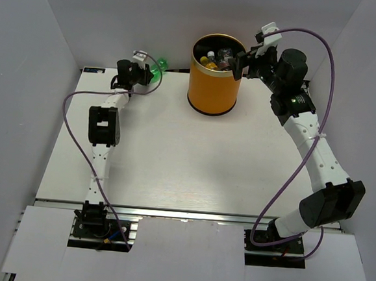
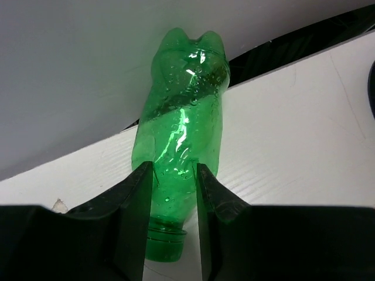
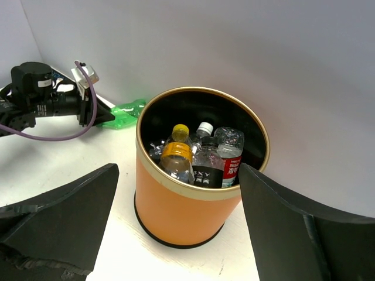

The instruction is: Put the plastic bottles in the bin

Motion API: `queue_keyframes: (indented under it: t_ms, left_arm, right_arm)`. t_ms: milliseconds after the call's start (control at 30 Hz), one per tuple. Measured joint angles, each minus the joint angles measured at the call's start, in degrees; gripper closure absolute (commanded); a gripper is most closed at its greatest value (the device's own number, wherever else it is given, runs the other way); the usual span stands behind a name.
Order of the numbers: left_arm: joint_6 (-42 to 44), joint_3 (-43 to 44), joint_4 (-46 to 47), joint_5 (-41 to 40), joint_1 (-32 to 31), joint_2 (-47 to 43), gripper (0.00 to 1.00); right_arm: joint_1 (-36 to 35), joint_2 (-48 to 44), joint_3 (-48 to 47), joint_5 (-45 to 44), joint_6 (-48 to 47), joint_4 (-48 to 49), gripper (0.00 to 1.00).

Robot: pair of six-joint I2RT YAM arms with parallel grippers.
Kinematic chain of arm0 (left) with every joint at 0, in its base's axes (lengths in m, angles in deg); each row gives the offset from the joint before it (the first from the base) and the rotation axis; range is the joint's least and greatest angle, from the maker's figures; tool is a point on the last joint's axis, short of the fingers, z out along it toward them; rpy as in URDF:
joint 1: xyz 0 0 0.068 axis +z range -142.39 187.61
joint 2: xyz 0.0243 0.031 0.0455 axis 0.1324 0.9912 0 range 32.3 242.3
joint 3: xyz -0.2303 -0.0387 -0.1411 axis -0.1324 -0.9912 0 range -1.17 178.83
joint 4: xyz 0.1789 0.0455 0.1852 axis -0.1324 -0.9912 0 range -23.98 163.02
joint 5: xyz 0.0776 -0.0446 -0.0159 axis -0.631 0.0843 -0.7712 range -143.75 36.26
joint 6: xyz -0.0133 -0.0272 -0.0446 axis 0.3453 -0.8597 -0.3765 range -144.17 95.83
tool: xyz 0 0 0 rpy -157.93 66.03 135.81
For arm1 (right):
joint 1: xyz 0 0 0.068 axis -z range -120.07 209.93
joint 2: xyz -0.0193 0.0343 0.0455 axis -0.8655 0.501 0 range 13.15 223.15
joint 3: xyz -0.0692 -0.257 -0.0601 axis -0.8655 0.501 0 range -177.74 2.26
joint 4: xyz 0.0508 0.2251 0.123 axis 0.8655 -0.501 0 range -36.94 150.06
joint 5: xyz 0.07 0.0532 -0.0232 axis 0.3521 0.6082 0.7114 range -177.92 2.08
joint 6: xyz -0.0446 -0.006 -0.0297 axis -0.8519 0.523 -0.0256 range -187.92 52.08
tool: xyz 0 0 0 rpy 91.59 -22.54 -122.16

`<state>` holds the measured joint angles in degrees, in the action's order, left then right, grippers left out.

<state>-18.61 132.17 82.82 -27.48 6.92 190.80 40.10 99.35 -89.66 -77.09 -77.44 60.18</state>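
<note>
The green bottle lies on the table against the back wall, its neck toward my left gripper. The jaws press on both sides of its shoulder. The two also show left of the middle in the top view: bottle, gripper. The orange bin stands at the back middle. It holds an orange-capped bottle, a black-labelled one, a red-labelled one and a white-capped clear one. My right gripper hovers wide open and empty beside the bin's right rim. No blue-capped bottle shows.
Grey walls enclose the white table at the back and on both sides. The back wall is right behind the green bottle. The left arm reaches toward the back edge. Purple cables loop from both wrists.
</note>
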Motion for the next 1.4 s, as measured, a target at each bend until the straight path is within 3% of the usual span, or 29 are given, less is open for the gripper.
queue_keyframes:
  t_ms: [133,267,433,533,700,867,1033,1400]
  left_arm:
    - [-1.0,-4.7,0.6,-0.2,-0.2,-3.1,1.00]
    - [-4.0,-16.5,2.0,1.2,-0.2,-11.6,1.00]
    - [-9.4,-35.5,8.7,3.7,-0.4,-30.0,1.00]
    - [-14.7,-49.1,16.3,5.7,-0.9,-44.3,1.00]
    - [-26.2,-69.5,30.0,9.6,-3.0,-66.2,1.00]
    - [-34.0,-83.8,36.2,10.3,-9.3,-79.5,1.00]
    - [-38.1,-90.4,36.1,10.1,-15.8,-87.3,1.00]
    - [-43.3,-91.8,38.2,10.2,-17.6,-92.9,1.00]
  right_arm:
    - [0.0,-0.7,1.0,-0.1,0.1,0.1,0.11]
    - [0.0,-2.4,3.3,0.2,0.6,-0.3,0.11]
    - [0.0,-4.9,4.1,3.6,1.3,-4.3,0.11]
    - [-0.3,-8.5,9.5,6.7,3.4,-4.0,0.11]
    - [-4.0,-11.3,19.4,15.3,9.6,-0.2,0.11]
    - [-9.7,-9.5,24.3,22.7,16.3,8.2,0.11]
    - [-11.5,-9.0,26.2,25.0,23.8,18.6,0.11]
    - [-13.9,-5.4,26.2,22.6,33.2,28.1,0.11]
